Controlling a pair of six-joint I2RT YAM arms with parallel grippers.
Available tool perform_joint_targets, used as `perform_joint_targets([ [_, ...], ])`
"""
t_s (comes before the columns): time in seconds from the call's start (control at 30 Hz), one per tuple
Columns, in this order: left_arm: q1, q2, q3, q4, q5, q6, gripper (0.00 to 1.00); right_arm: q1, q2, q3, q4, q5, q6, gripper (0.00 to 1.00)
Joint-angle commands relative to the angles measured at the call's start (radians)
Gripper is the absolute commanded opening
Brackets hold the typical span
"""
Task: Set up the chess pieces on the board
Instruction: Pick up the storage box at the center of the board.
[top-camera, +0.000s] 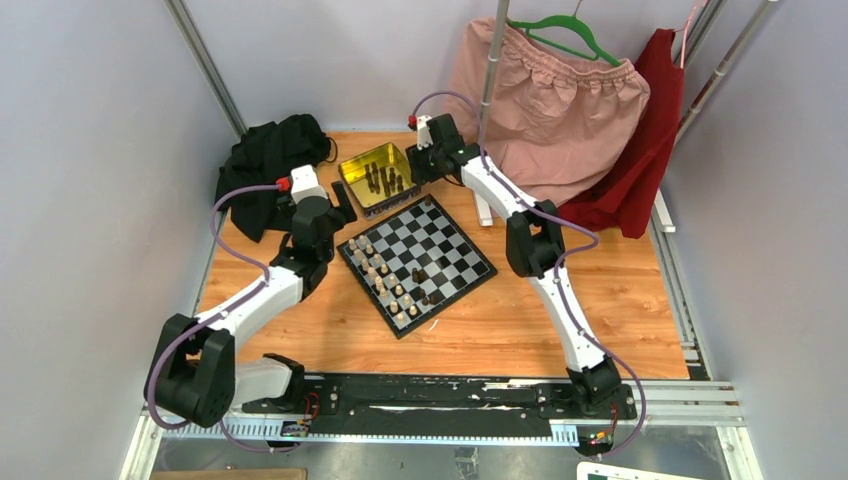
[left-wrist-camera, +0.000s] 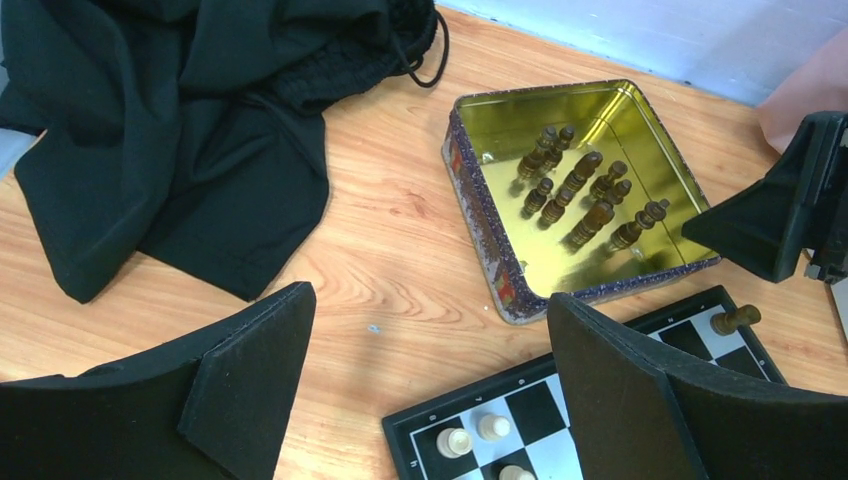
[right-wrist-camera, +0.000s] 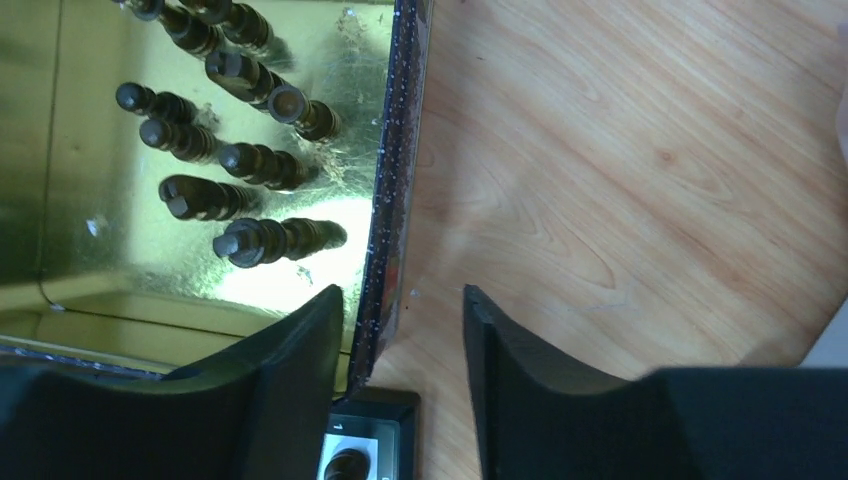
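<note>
While my right claw gapes empty astride the wall of the shiny yellow metal tin, its tiny dark brown chessmen look light, slippery (easily toppled). I'd pinch one mid-stem.

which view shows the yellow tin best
Left wrist view: nearly the whole tin sits mid-frame, large, with the dark pieces inside clear. Top external shows it whole but small. Right wrist shows only parts of the walls and floor.
</note>
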Motion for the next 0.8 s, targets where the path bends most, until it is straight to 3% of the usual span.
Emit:
perform_joint_targets([
  [0.0, 0.006, 0.018, -0.01, 0.009, -0.004, -0.032, 0.92, -0.017, 0.039, 0.061, -0.017, -0.024, 0.027, 0.46],
  [0.33, 0.008, 0.034, -0.014, 0.01, -0.019, -0.065, 0.91, -0.017, 0.051, 0.088, -0.012, -0.026, 0.015, 0.0],
  [0.77, 0.01, -0.051, -0.041, -0.015, -0.06, -0.07, 0.91, -0.008, -0.065, 0.038, 0.117, 0.008, 0.029, 0.0],
])
